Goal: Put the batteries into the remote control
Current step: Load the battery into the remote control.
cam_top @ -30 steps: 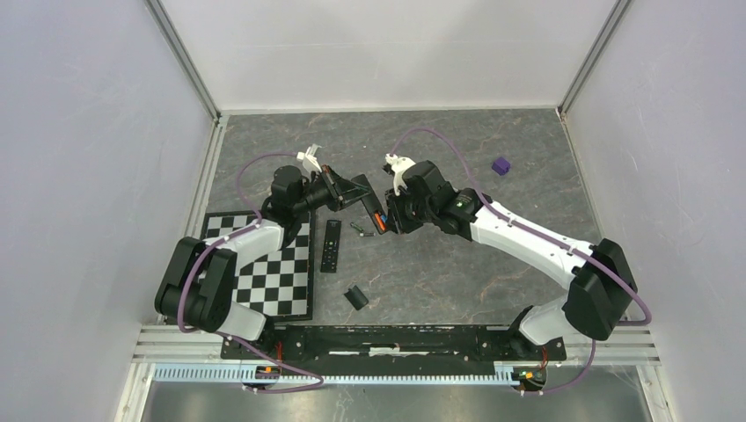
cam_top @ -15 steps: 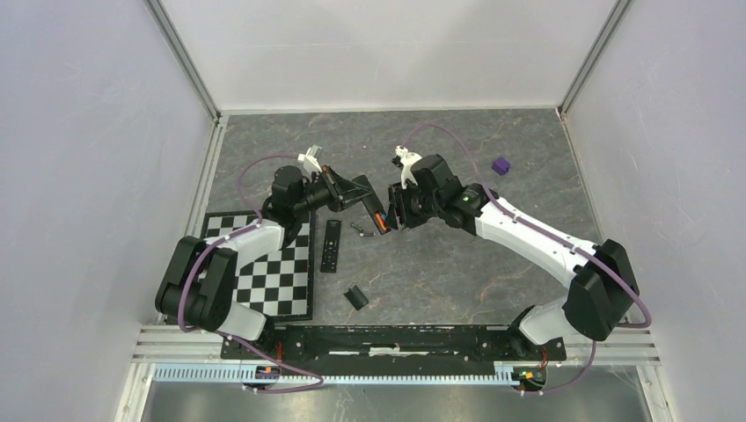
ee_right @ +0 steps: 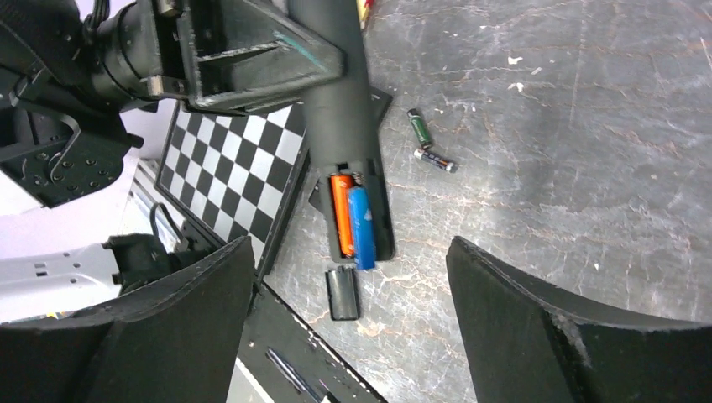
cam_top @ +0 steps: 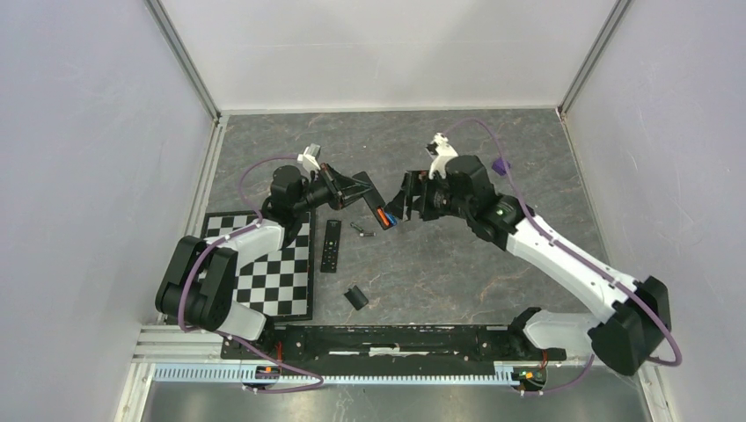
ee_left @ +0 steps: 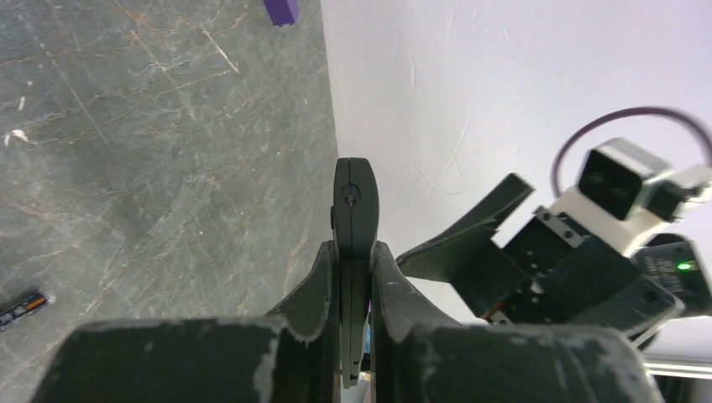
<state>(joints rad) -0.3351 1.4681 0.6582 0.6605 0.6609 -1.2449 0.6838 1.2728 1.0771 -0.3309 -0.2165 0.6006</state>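
My left gripper (cam_top: pixel 356 189) is shut on the black remote control (cam_top: pixel 374 207) and holds it above the table. In the left wrist view the remote control (ee_left: pixel 353 210) stands edge-on between the fingers (ee_left: pixel 315 285). Its open battery bay shows in the right wrist view, on the remote control (ee_right: pixel 340 126). There the orange battery (ee_right: pixel 340 214) lies beside the blue battery (ee_right: pixel 361 228), whose end juts slightly past the bay's edge. My right gripper (ee_right: pixel 351 245) is open with nothing in it, just right of the bay end, at gripper (cam_top: pixel 398 204). The small black cover (ee_right: pixel 342 294) lies on the table.
A second black remote (cam_top: pixel 330 244) lies beside the checkerboard mat (cam_top: pixel 273 272). Two loose batteries (cam_top: pixel 362 229) rest under the held remote, the green one (ee_right: pixel 420 128) and the black one (ee_right: pixel 437 159). A purple block (cam_top: pixel 501 165) sits at the back right. The cover (cam_top: pixel 355 297) lies near the front rail.
My right gripper has opened wide and risen, still beside the remote's end. The blue battery now shows beside the orange one. The left arm has barely moved.
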